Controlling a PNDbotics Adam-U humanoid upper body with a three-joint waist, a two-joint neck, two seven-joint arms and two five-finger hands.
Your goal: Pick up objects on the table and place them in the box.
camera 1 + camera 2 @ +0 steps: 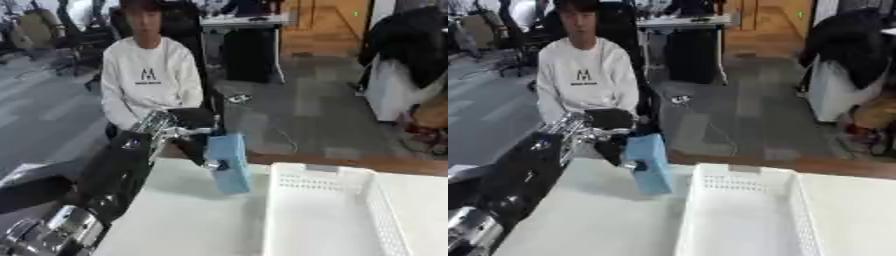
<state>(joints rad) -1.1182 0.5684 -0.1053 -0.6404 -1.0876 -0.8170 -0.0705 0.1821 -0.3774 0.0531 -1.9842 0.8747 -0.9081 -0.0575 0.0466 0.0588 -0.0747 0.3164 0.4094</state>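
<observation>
Left eye view: the left hand is holding a blue box-shaped item, fingers curled round its upper part. The item is hanging tilted above the table, just left of the basket and not yet over it. The basket interior, as far as it is showing, is appearing empty. The right hand is not showing.

Right eye view: the same hand is gripping the item beside the basket's far-left corner, clear of the rim. No other loose objects are showing on the table.

Assessment: pickup is looking complete; transfer over the rim and release are remaining. No placement is evident so far.
</observation>
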